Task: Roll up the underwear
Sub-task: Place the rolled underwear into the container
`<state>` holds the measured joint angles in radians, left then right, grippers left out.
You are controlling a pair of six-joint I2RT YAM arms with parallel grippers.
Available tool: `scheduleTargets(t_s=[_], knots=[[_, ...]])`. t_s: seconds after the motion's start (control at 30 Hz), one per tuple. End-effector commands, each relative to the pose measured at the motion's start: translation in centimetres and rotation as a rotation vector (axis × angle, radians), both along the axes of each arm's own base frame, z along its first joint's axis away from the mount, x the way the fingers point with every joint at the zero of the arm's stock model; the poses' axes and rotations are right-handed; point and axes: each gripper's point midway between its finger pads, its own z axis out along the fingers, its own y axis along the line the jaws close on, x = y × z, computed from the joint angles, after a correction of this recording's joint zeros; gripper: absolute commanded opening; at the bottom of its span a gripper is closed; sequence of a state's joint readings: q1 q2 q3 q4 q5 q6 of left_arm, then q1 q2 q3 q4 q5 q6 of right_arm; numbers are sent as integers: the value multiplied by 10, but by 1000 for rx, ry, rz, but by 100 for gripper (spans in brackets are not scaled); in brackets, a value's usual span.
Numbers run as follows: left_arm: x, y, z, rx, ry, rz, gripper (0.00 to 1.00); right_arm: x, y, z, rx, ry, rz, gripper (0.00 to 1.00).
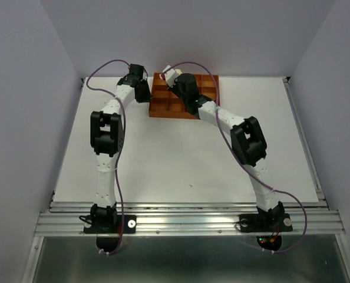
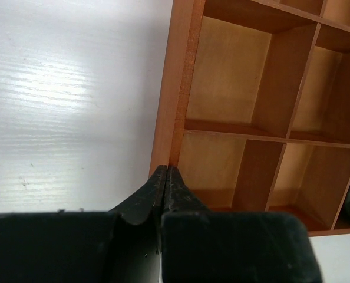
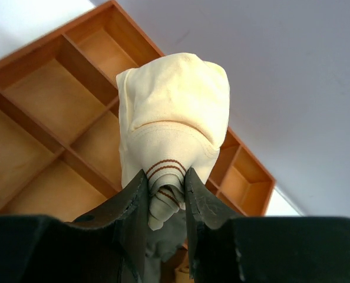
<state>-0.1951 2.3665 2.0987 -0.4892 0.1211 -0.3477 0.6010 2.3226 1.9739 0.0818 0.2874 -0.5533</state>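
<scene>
My right gripper [image 3: 166, 183] is shut on a rolled pale cream-peach underwear [image 3: 172, 118] with thin brown stripes at its band. It holds the roll above the orange-brown grid tray [image 3: 39, 112]. In the top view the roll [image 1: 170, 72] shows as a pale bit at the tray's [image 1: 210, 88] far left. A bit of grey fabric [image 3: 172, 236] shows below the roll, between the fingers. My left gripper [image 2: 166, 172] is shut and empty, its tips at the tray's left outer wall [image 2: 178, 88]. The rust-brown underwear is out of view.
The tray's compartments in the left wrist view [image 2: 228, 71] are empty. The tray stands at the table's far middle, close to the back wall. Both arms reach over the white table [image 1: 181, 159] toward it.
</scene>
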Motion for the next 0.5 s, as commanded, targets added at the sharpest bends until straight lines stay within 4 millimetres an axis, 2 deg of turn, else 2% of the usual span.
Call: scheduleTargets(t_s=[0.0, 0.07, 0.17, 0.23, 0.3, 0.33, 0.43, 0.47], knots=[[-13, 3, -16, 48, 44, -13, 6, 6, -19, 62, -79, -165, -36, 1], [-15, 3, -17, 50, 48, -12, 6, 7, -22, 55, -121, -158, -36, 1], [-14, 2, -18, 47, 50, -4, 5, 3, -21, 35, -170, -125, -3, 1], [-14, 2, -17, 43, 48, -4, 5, -3, -19, 12, -204, -78, 35, 1], [-14, 2, -17, 43, 49, -1, 5, -12, -7, -1, -244, -75, 74, 1], [-14, 2, -15, 43, 44, 0, 5, -13, -10, -15, -272, -56, 76, 1], [-15, 4, -16, 50, 50, 8, 5, -22, -2, -31, -274, -16, 113, 1], [-15, 5, -19, 51, 54, 9, 5, -28, 7, -33, -247, -4, 135, 1]])
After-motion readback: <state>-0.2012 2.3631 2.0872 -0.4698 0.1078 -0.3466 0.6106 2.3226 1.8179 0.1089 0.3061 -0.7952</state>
